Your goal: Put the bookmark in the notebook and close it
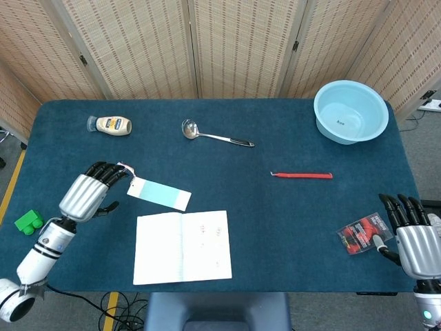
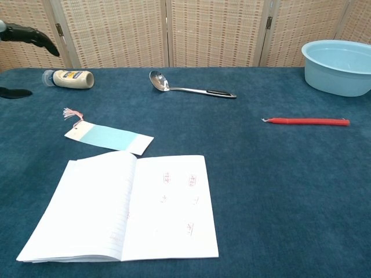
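An open white notebook lies near the table's front edge. Just beyond its upper left corner lies the bookmark, white and light blue with a pink tassel at its left end. My left hand hovers open just left of the bookmark's tassel end, fingers stretched toward it, holding nothing. In the chest view only its dark fingertips show at the top left. My right hand stays open at the table's front right corner, away from both objects.
A mayonnaise bottle lies at the back left, a metal ladle at the back middle, a light blue basin at the back right. A red stick lies right of centre. A red-black packet sits by my right hand. A green block lies on the table near the left edge.
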Available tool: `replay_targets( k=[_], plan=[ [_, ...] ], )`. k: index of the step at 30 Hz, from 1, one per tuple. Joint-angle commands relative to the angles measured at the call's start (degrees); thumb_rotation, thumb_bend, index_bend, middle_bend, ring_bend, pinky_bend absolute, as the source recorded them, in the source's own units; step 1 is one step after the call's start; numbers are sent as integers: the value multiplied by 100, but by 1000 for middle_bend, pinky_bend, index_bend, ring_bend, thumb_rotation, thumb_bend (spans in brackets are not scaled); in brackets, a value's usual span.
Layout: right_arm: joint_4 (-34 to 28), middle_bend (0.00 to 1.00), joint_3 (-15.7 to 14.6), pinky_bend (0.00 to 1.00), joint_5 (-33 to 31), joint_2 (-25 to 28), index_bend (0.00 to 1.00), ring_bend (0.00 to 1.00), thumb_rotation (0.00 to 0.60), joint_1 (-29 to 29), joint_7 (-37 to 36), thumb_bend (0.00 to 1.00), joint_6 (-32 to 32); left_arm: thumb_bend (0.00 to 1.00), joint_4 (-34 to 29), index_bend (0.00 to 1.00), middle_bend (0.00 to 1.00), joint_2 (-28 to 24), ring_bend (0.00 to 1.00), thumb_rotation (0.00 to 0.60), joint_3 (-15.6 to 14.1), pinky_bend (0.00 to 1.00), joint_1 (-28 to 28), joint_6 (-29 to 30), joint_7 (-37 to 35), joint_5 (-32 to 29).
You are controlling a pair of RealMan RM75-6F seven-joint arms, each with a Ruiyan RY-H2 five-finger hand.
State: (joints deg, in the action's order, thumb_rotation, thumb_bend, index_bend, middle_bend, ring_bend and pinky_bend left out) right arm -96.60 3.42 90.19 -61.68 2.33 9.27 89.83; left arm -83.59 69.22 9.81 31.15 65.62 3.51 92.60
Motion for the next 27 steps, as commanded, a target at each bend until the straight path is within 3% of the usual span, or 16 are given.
replay_targets(
  k=[1,12,27],
  plan=[
    [-14,140,3,114,-11,16,81,81,600,-1,17,210,-7,271,210,264,216,202,204,600,50,202,413,-474,123,-26],
    [31,140,34,114,-127,8,81,81,600,21,-3,211,-92,271,740,232,216,847,204,600,37,202,1277,-1775,653,-656],
    [146,140,67,114,-279,-41,81,81,600,77,-85,210,-243,271,1569,223,195,1699,202,600,-26,201,1756,-2682,1700,-1986]
  ],
)
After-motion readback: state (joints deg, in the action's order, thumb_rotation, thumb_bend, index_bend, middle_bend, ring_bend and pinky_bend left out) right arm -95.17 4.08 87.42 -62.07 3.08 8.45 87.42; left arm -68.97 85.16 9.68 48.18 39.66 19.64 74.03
